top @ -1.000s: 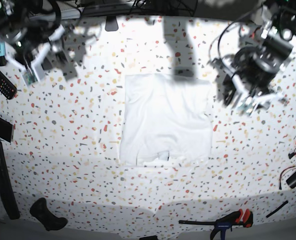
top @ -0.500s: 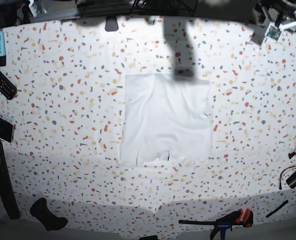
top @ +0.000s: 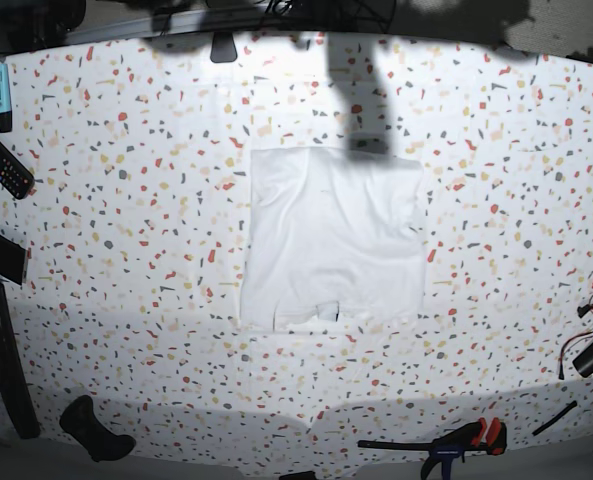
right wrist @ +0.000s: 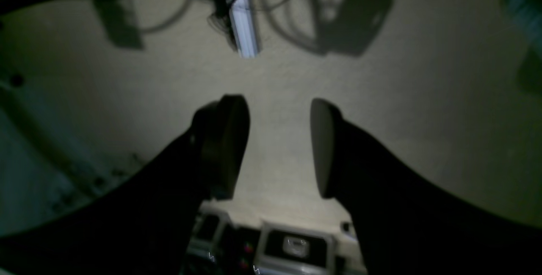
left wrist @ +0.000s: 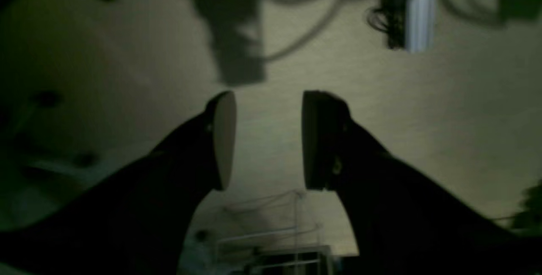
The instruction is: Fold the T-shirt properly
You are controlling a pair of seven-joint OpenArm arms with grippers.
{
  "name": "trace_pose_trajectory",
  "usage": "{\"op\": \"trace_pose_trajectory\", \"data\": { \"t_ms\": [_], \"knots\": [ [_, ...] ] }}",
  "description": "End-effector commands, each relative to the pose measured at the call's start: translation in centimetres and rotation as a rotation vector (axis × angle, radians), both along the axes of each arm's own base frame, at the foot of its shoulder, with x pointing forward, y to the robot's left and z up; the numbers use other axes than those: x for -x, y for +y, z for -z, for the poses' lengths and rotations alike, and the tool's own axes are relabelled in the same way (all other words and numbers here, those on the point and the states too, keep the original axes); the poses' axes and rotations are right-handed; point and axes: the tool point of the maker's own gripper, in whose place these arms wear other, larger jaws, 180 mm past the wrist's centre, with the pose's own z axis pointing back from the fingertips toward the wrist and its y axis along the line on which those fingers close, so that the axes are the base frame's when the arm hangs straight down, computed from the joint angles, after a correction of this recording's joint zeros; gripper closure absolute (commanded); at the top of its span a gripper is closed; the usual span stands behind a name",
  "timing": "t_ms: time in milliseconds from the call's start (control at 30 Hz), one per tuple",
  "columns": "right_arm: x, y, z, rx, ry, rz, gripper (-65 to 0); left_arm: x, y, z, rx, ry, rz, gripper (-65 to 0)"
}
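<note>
I judge the folding done: the T-shirt (top: 333,240) lies as a neat rectangle mid-worktop (top: 126,200), far below both claws. My left claw (left wrist: 268,139) and right claw (right wrist: 279,148) point at the ceiling, jaws apart, empty. Next, I'd only park them.

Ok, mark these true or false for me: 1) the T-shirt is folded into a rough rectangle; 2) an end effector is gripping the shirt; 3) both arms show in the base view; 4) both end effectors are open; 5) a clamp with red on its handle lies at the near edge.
1) True: the T-shirt lies as a compact rectangle on the speckled table.
2) False: nothing touches it.
3) False: neither arm shows in the base view.
4) True: the left end effector and right end effector are open, nothing between the pads.
5) True: the clamp lies there.
</note>
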Motion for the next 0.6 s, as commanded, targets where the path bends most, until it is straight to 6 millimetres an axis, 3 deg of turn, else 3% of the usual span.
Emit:
{"op": "trace_pose_trajectory", "data": {
  "t_ms": [0, 133, 267, 400, 567],
  "knots": [
    [0.4, -1.2, 0.4, 0.010, 0.012, -0.001, -27.3, 0.5, 0.9, 0.6, 0.007, -0.015, -0.021, -24.4],
    [-0.4, -3.7, 4.0, 0.016, 0.023, 0.046, -27.3, 3.1, 3.5, 4.7, -0.002, -0.005, -0.191, -24.4],
    [0.9, -4.0, 8.0, 0.019, 0.134, -0.025, -27.3, 5.2, 4.8, 7.9, -0.024, 0.069, -0.354, -24.4],
    [2.0, -1.6, 11.3, -0.025, 0.256, -0.166, -27.3, 4.0, 4.6, 9.4, -0.018, 0.067, -0.430, -24.4],
    [1.4, 2.4, 14.5, -0.055, 0.289, -0.304, -27.3, 1.7, 2.7, 10.5, 0.016, 0.053, -0.446, -24.4]
  ]
}}
